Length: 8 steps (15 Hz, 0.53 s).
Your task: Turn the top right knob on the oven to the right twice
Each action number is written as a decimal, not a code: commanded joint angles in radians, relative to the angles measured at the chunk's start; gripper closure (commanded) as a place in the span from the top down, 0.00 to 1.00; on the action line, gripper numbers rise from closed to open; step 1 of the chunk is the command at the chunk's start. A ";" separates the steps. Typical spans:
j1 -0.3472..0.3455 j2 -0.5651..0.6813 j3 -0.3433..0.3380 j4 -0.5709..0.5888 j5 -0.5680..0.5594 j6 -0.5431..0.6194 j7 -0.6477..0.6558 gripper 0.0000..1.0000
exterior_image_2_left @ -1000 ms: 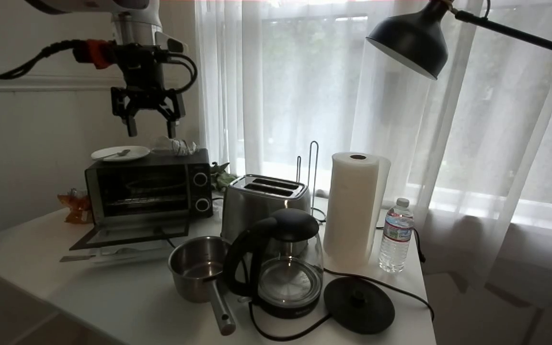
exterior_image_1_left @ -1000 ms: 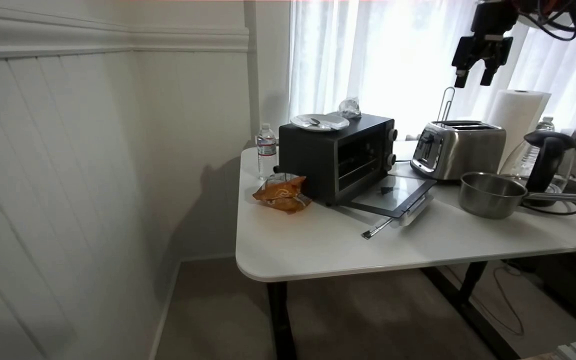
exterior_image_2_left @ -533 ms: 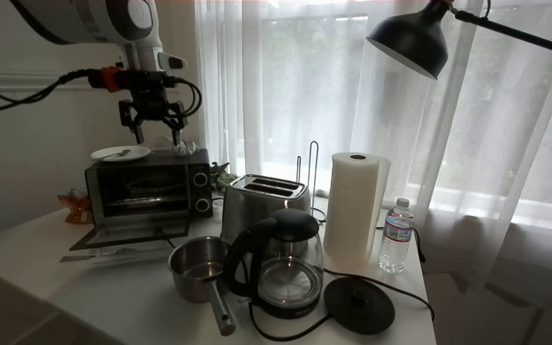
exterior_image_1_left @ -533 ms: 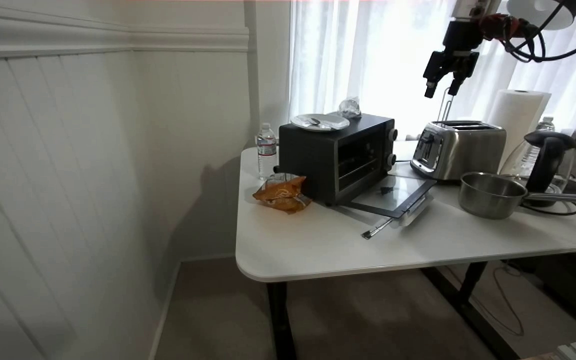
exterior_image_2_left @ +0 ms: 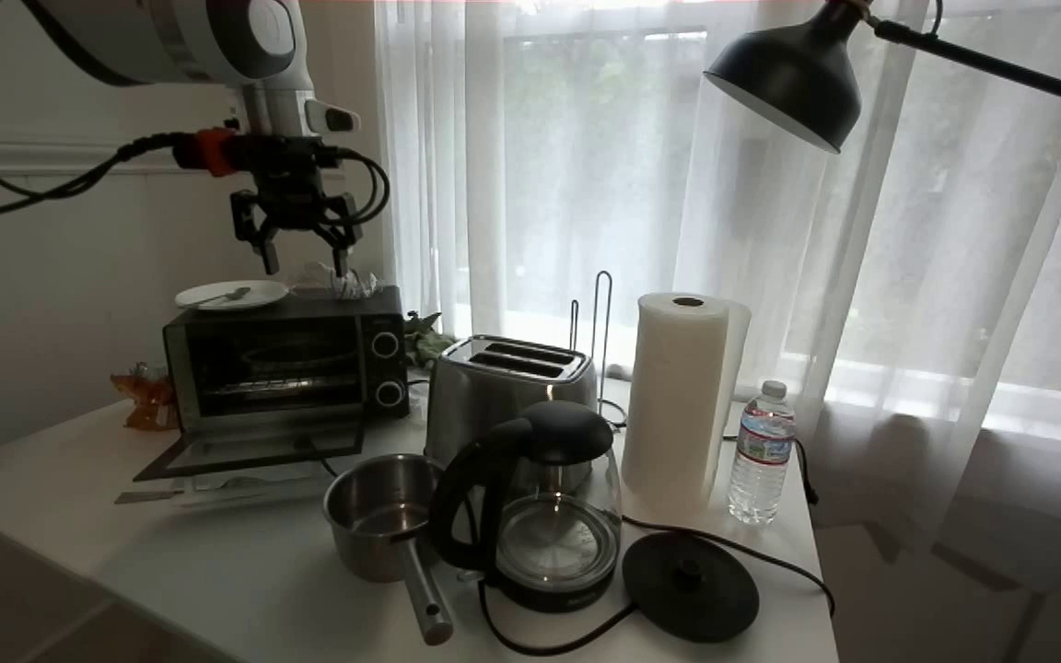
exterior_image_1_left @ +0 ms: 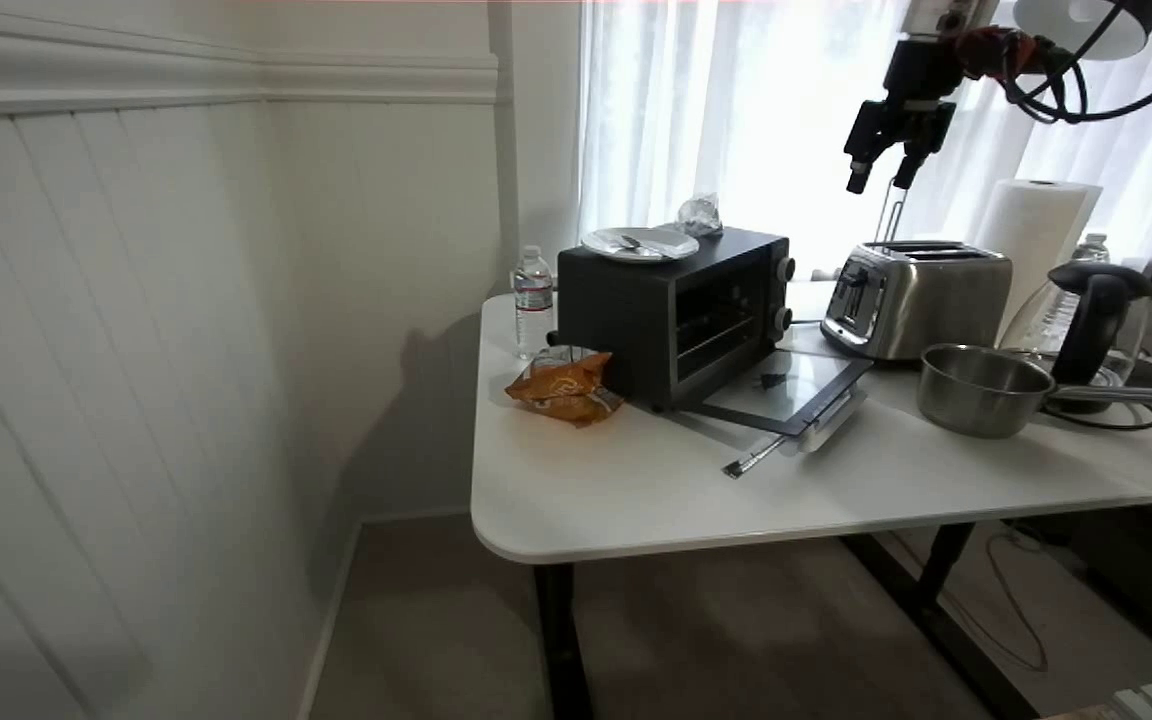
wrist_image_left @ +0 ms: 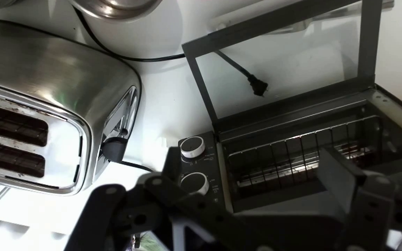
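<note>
Tool (exterior_image_2_left: 306,268), jaws apart, higher than oven (exterior_image_2_left: 369,368)

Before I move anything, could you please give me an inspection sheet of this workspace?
Surface: white table, partly covered by the items listed.
Job's things: black oven, glass door folded down; top right knob visible, untouched.
Clutter: plate and crumpled clear wrapping atop the oven; orange bag, toaster, saucepan, kettle, paper towels, two bottles.
Pincer: open, in mid-air, apart from the oven; nothing seen in its grasp.
Cables: black cord on the table; plug visible through the door's glass.
Surroundings: sheer curtains, black lamp, panelled wall.
</note>
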 commanded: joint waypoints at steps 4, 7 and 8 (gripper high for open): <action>0.021 0.123 0.003 0.036 -0.037 0.172 0.012 1.00; 0.028 0.194 -0.004 0.061 -0.071 0.253 0.028 0.66; 0.031 0.219 -0.009 0.075 -0.088 0.277 0.033 0.59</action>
